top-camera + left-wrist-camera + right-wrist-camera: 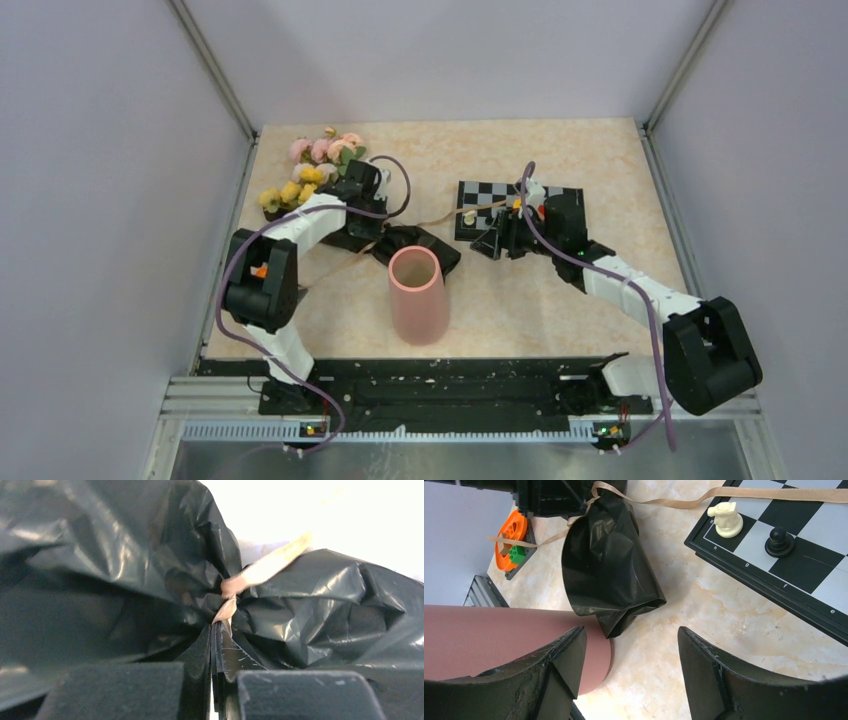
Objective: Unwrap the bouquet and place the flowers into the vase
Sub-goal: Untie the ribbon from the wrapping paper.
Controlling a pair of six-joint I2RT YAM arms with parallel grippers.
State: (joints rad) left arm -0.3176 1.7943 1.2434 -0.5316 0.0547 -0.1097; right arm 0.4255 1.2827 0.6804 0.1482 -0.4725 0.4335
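From above, the bouquet of pink, peach and yellow roses in black crinkled wrapping paper (325, 170) lies at the far left of the table. Its blooms point away from me and its wrapped tail points toward the tall matte pink vase (418, 295), which stands empty in the middle. My left claw (372, 228) is down on the neck of the wrapping. My right claw (500, 240) hangs by the near edge of the black-and-white chessboard (480, 195). The thin tan ribbon (440, 215) trails between the two.

From my left wrist, the claw (216, 630) is clenched tight just under the knot. I think the short ribbon (270, 565) end is pinched there, though this close everything blurs.

From my right wrist, that claw (631, 645) gapes, grasping nothing. The wrapping's tail hangs just beside the vase (499, 640). The ribbon (664, 501) crosses the chessboard (749, 575), passing near a cream knight piece (726, 519).

Nothing is unwrapped yet. If I tug, the knot may hold and drag the whole bunch, so that the tail swings into the vase and tips it. The ribbon could slip my thin pinch. Drawn taut, it could sweep the knight over.
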